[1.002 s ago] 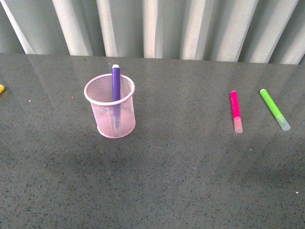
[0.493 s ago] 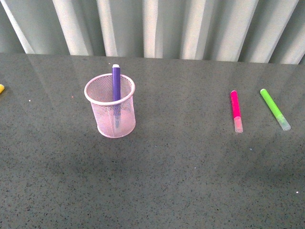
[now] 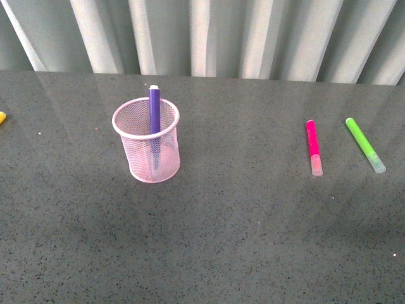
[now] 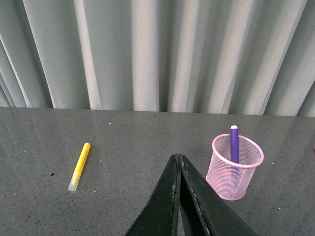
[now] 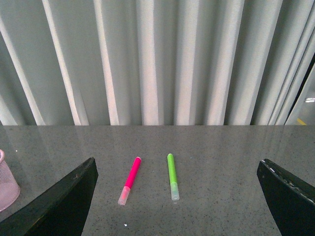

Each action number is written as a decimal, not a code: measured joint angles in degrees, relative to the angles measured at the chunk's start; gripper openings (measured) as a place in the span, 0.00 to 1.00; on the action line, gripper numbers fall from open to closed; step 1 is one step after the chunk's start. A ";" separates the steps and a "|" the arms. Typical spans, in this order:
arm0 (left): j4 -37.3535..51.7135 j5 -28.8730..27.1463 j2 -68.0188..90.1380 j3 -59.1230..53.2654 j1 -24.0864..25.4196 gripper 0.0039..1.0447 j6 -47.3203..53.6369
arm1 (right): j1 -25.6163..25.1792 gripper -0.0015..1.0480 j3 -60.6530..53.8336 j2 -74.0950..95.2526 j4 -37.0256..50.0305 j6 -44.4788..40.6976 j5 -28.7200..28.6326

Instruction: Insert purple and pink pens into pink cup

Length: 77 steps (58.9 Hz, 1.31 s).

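The pink cup (image 3: 146,140) stands upright on the dark table, left of centre in the front view, with the purple pen (image 3: 154,109) standing inside it and poking above the rim. The pink pen (image 3: 312,144) lies flat at the right, pale cap toward me. No gripper shows in the front view. In the left wrist view my left gripper (image 4: 178,158) is shut and empty, short of the pink cup (image 4: 235,169) with the purple pen (image 4: 234,145). In the right wrist view my right gripper (image 5: 178,169) is wide open, the pink pen (image 5: 130,180) lying between and beyond its fingers (image 5: 69,196).
A lime-green marker (image 3: 364,144) lies just right of the pink pen, also seen as the green marker (image 5: 172,175) in the right wrist view. A yellow marker (image 4: 79,165) lies far left on the table. A pleated grey curtain (image 3: 202,38) backs the table.
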 joint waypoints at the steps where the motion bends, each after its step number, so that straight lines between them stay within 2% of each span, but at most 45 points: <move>1: 0.00 0.00 0.00 0.00 0.00 0.10 0.00 | 0.00 0.93 0.00 0.00 0.00 0.00 0.00; 27: 0.00 0.00 0.00 0.00 0.00 0.83 0.02 | 0.00 0.93 0.00 0.02 -0.02 0.02 0.04; 31: 0.00 0.00 0.00 0.00 0.00 0.95 0.04 | 0.87 0.93 3.02 5.35 -7.37 1.38 7.45; 35: 0.00 0.00 -0.02 0.00 0.00 0.93 0.13 | -1.36 0.93 5.14 16.66 -5.44 1.07 9.14; 43: 0.00 0.00 -0.02 0.00 0.00 0.94 0.13 | -6.54 0.93 9.81 38.97 8.81 0.20 3.96; 49: 0.00 -0.04 -0.04 0.00 0.00 0.94 0.13 | -7.30 0.93 15.96 56.30 14.12 0.98 1.25; 60: 0.00 -0.02 -0.04 0.00 0.00 0.94 0.13 | -5.49 0.93 26.97 77.18 12.09 7.54 -1.73; 77: 0.00 -0.02 -0.04 0.00 0.00 0.94 0.13 | -0.68 0.93 48.26 95.67 4.90 17.14 -2.73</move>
